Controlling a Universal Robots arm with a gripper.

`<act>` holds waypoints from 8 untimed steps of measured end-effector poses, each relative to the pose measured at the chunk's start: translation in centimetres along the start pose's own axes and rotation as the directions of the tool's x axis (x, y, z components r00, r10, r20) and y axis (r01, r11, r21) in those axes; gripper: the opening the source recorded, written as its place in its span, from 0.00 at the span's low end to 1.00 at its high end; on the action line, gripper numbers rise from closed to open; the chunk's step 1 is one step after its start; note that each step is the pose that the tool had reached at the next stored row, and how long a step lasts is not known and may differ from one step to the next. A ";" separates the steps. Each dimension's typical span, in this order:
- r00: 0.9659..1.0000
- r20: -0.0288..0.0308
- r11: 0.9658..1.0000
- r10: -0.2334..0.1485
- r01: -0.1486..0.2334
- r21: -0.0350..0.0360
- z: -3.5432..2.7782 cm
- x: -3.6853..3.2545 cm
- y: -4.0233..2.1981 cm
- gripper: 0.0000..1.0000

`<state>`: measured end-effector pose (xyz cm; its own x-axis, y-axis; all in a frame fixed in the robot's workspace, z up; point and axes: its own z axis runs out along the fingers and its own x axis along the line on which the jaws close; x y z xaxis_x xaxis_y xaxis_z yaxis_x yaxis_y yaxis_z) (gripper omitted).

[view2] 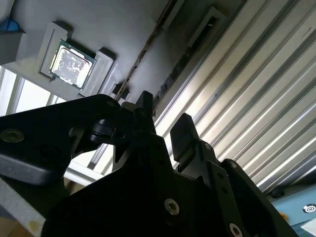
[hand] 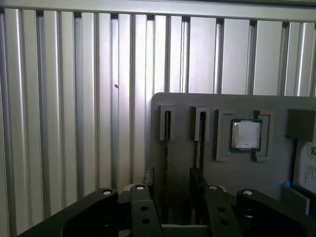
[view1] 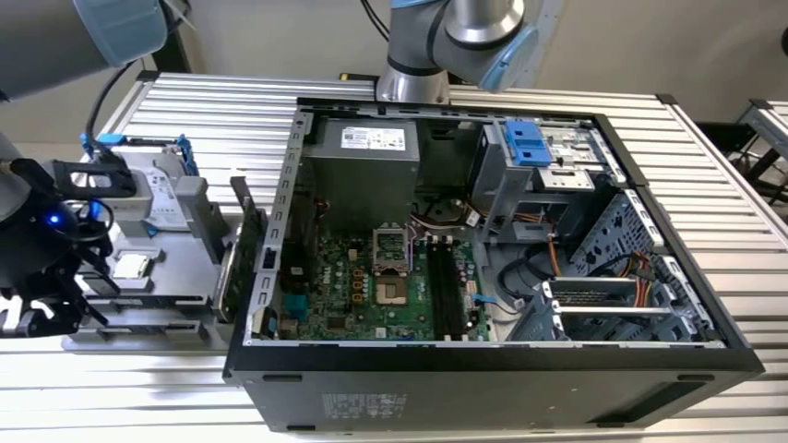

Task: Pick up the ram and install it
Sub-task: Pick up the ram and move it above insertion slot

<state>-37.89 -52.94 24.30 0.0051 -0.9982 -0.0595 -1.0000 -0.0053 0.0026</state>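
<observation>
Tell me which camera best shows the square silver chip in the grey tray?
The first wrist view: the chip faces the camera squarely, seated in the grey tray. The second wrist view catches it at a slant. The exterior view has it far off, on the exterior view's left.

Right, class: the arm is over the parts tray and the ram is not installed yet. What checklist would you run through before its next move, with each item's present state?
1. Gripper open: ok. In both wrist views the gripper has its fingers apart.
2. Ram ready for pickup: ok. The ram stands on edge in a slot of the gray tray, with a second stick beside it.
3. Gripper lined up: cannot tell. The ram runs toward the gap between the fingers, but the height above it is unclear.
4. Motherboard slots free: ok. They look empty in the exterior view.
5. Slot latches open: cannot tell.
6. Computer case open: ok.
</observation>
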 end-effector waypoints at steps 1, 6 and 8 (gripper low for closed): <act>1.000 0.000 1.000 0.000 0.000 0.000 0.10 0.01 0.00 1.00; 1.000 0.000 1.000 0.000 0.000 0.000 0.66 0.04 0.00 1.00; 1.000 0.000 1.000 0.000 0.000 0.000 0.91 0.06 0.00 1.00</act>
<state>-37.89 -52.94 23.39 0.0052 -0.9982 -0.0594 -1.0000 -0.0053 0.0026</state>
